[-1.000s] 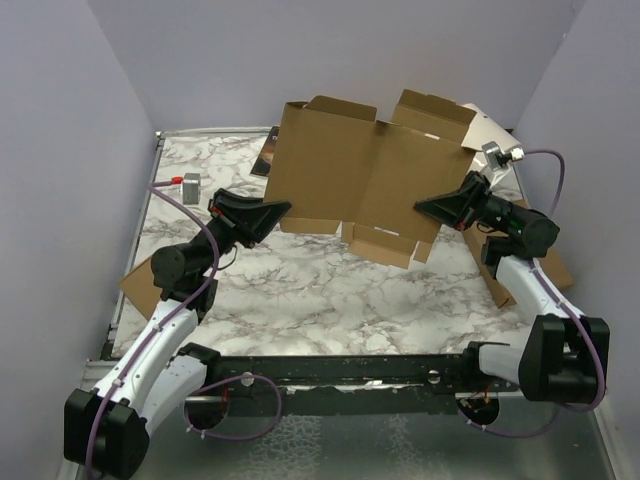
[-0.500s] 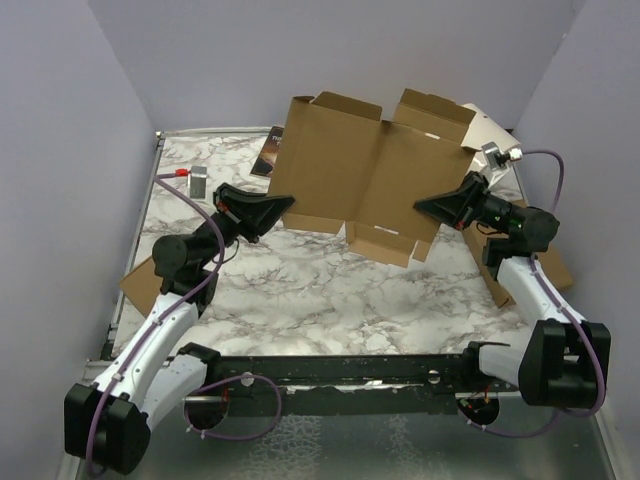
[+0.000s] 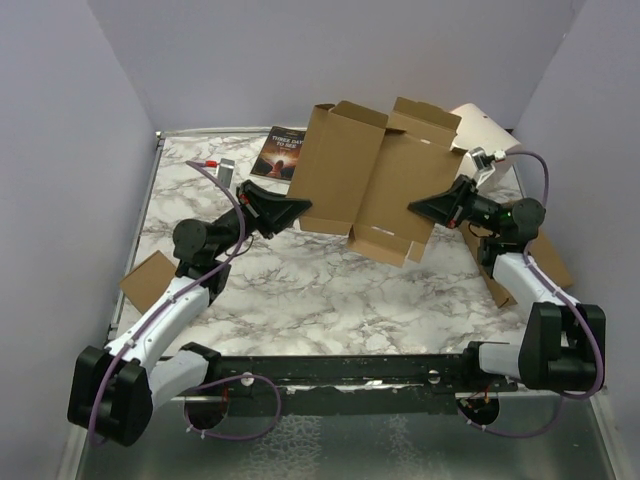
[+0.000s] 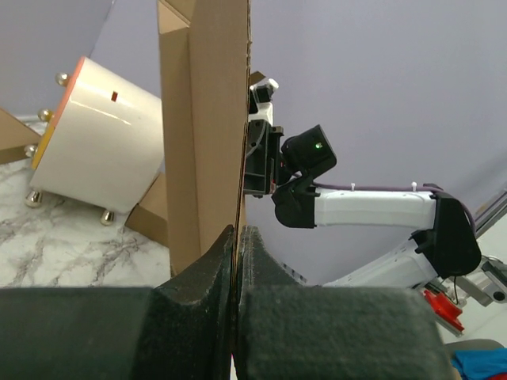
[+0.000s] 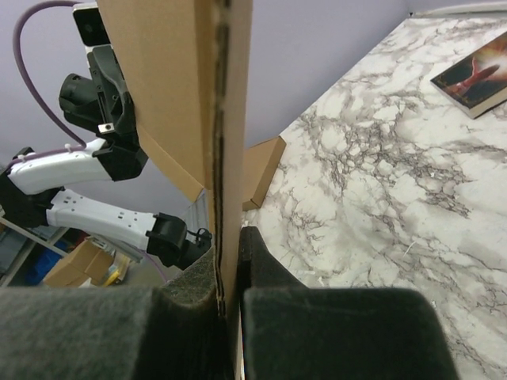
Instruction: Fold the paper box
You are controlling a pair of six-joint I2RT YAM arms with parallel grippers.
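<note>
Both grippers clamped, arms raised inward

We see the L arm reach up & right from its base, left gripper pointing inward, jaws pinched tight on the paper box edge (no gap in wrist view). R arm rises near-vertical, elbow bent, right gripper pointing left, jaws likewise closed on its opposite side.

The near middle of the white-grey marble desk lies open between the arms. Farther back, a wide brown corrugated cardboard sheet, pinched by the left pincer and the right pincer, bars the middle. Behind it lie a dark paperback book far left and a white case on gold feet far right. A small brown cardboard box blocks the left edge, flat brown cardboard the right.
</note>
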